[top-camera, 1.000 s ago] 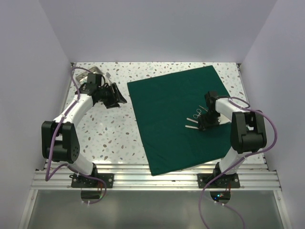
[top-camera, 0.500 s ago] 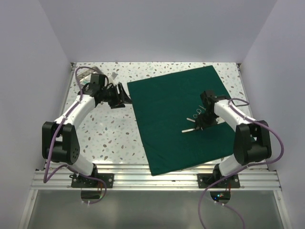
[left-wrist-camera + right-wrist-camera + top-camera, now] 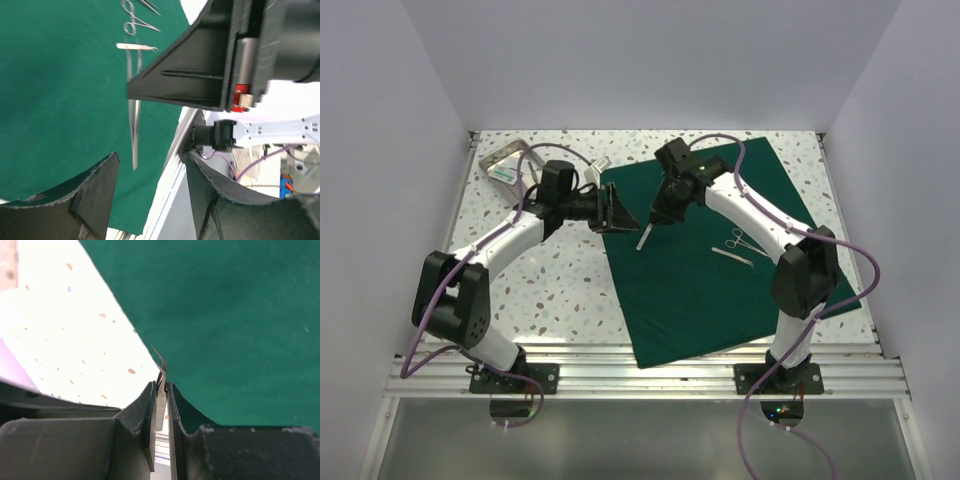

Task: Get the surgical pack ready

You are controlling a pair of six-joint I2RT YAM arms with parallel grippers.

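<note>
While our right gripper (image 3: 656, 217) pinches a steel instrument (image 3: 643, 238) pointing down at the surgical pack (image 3: 705, 290), our parted left gripper (image 3: 620, 209) hovers just beside it.

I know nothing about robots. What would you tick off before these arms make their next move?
1. Right gripper has a firm hold on the thin metal instrument: ok, jaws closed on it.
2. Left gripper ready to receive: ok, jaws apart and nothing between them.
3. Instrument lined up between the left fingers: cannot tell, since the views do not show its depth.
4. Green drape spread flat on the table: ok.
5. Three other instruments out of the arms' way: ok, they lie on the drape to the right of both grippers.
</note>
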